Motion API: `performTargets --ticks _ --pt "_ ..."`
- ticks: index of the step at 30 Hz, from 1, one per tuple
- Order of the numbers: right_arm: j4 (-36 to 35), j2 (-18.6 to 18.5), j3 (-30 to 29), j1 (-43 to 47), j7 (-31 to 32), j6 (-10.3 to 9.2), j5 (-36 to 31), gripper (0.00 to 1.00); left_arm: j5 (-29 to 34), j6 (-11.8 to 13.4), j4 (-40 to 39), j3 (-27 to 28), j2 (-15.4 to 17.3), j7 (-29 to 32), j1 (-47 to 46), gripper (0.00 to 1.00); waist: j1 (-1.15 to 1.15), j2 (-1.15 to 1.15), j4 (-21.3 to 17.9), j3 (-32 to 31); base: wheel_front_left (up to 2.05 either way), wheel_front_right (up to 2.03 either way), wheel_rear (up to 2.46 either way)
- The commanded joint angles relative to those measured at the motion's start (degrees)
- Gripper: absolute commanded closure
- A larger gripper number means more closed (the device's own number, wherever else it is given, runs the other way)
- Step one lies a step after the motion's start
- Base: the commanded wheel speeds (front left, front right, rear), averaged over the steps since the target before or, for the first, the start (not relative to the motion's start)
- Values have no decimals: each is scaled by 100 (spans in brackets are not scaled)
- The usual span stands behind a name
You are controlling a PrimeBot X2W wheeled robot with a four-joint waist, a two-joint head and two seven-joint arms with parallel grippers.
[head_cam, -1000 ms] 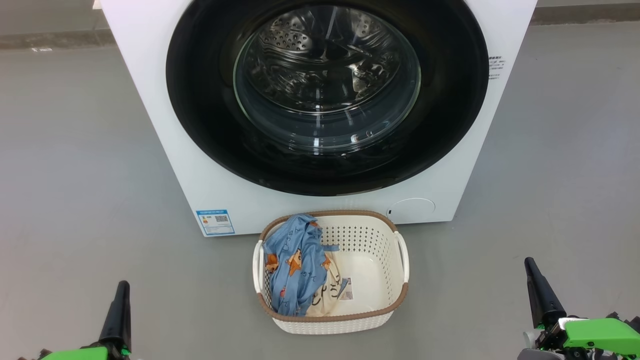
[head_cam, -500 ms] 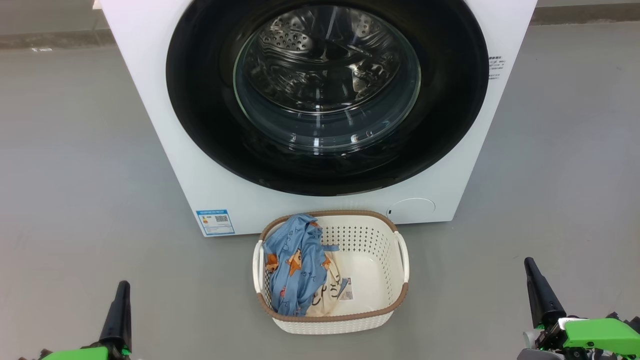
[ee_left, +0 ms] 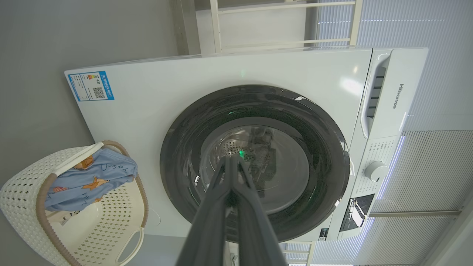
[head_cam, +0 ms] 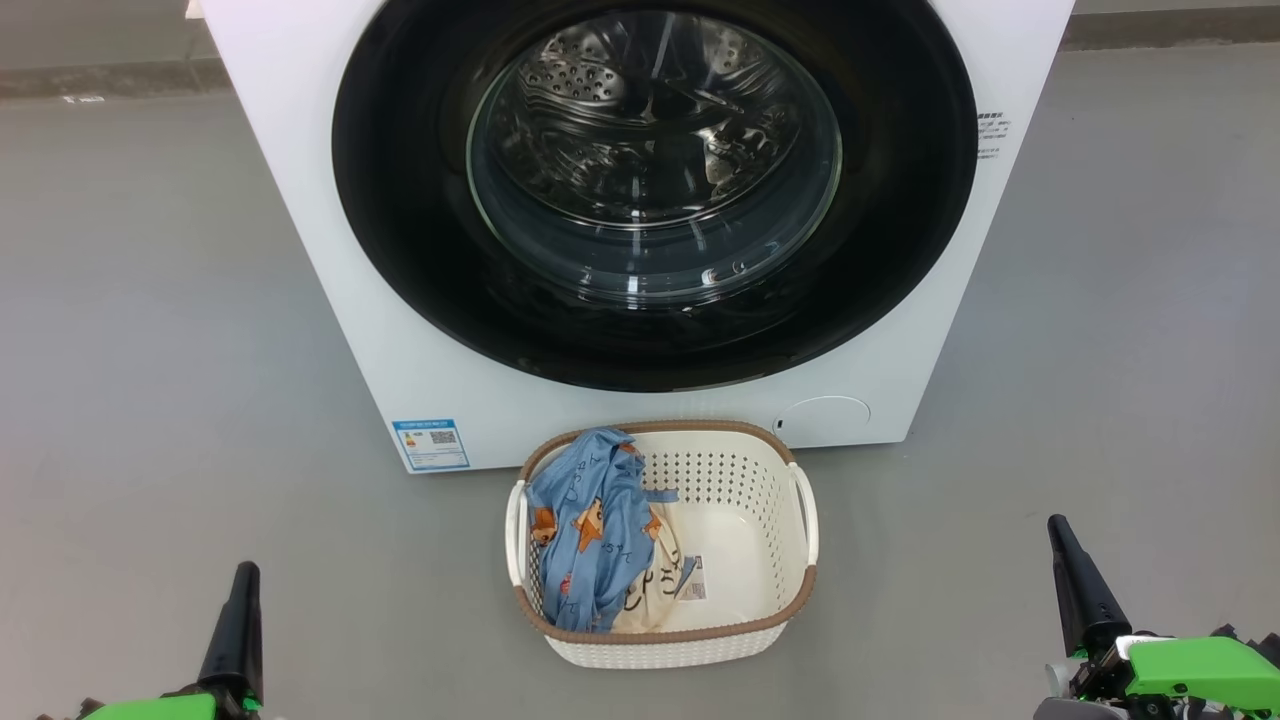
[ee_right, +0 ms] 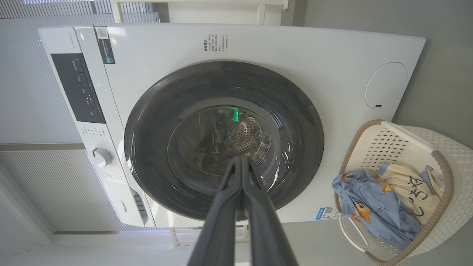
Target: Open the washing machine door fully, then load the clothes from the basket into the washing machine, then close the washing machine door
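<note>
1. On grey floor in head view: basket, at 6 o'clock of washing machine, near its front; touching or apart, cannot tell.
2. Holds the clothes: light blue garment with orange prints bunched at basket's 9 o'clock side, reaching rim at 11 o'clock; cream garment with black lettering beside and partly under it, toward 6 o'clock. Sticker on basket floor near centre.
3. Flush on machine front, closed: washing machine door, black rim round glass window; perforated steel drum seen through glass.
4. Low at 7 o'clock of head view: left gripper, pointing to 12 o'clock; fingers pressed together in left wrist view, gripping nothing; well apart from basket and door.
5. Low at 5 o'clock: right gripper, leaning toward 11 o'clock; likewise squeezed tip to tip, nothing between; well apart from basket and door.
6. Cut off in head view: machine top, both arms at bottom edge bar green wrist parts. Print on blue label and sticker too small to read; lettering on cream garment not legible. Drum interior muddled by reflections.
</note>
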Motion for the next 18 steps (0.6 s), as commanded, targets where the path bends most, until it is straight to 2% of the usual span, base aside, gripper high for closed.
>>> performTargets --ticks 1,18 --pt "-140 -23 139 -236 42 9 -64 100 59 -24 -111 205 101 35 -221 100 0 0 0 0 0 0 0" --pt "-140 -21 136 -237 44 9 -66 100 63 -24 -111 209 98 38 -222 100 0 0 0 0 0 0 0"
